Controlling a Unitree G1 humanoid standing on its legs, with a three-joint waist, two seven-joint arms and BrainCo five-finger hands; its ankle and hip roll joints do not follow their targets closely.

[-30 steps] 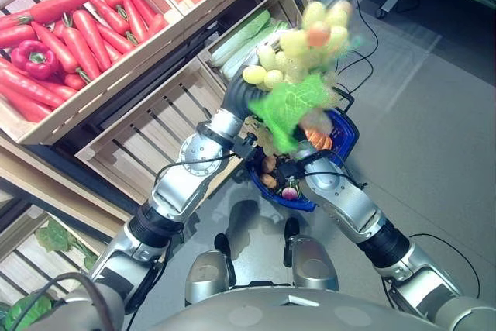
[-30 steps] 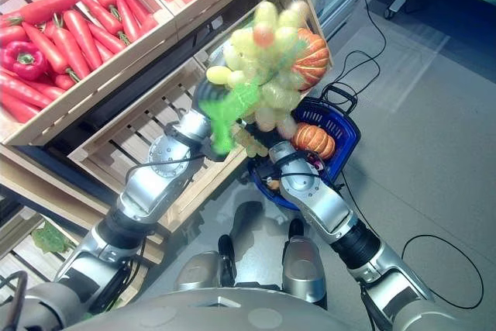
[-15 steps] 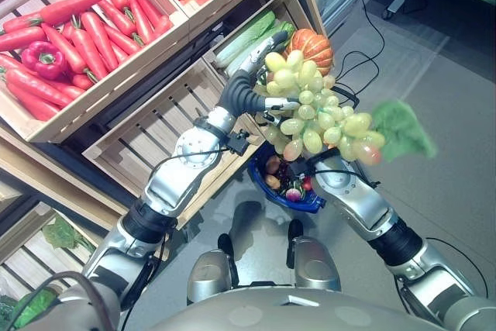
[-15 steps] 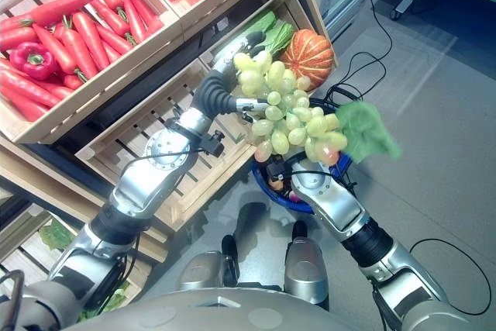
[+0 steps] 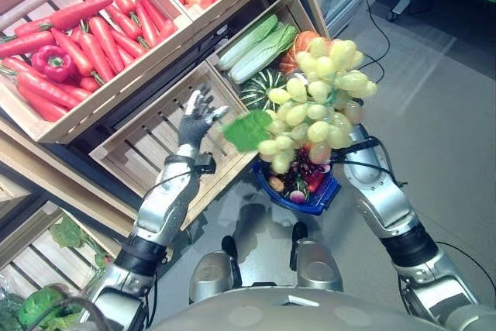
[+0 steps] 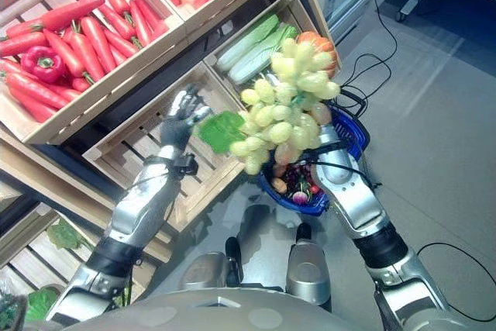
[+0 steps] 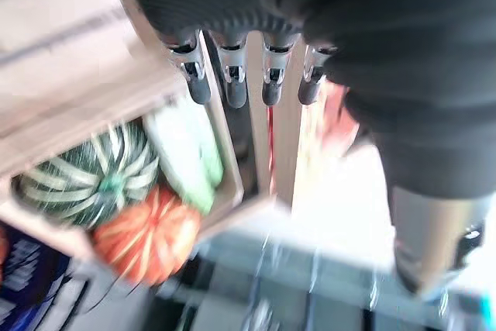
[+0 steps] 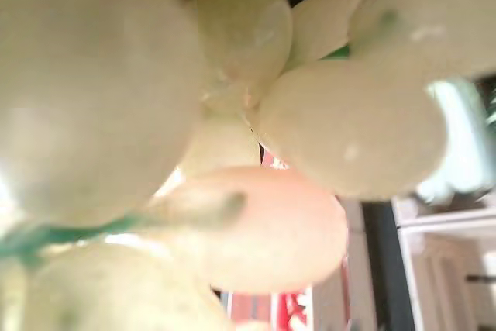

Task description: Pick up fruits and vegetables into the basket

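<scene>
The bunch of green grapes (image 5: 316, 106) with its leaf (image 5: 248, 130) hangs above the blue basket (image 5: 319, 198). The right hand is closed on the grapes and holds them up. The left hand (image 5: 197, 116) is spread wide and holds nothing, over the wooden crate (image 5: 152, 143) beside the basket.

Even, bright indoor light; white glare washes the area beyond the silver dark-tipped fingers (image 7: 232, 83). The pale green grape bunch (image 8: 232, 153) looms soft and unfocused.
</scene>
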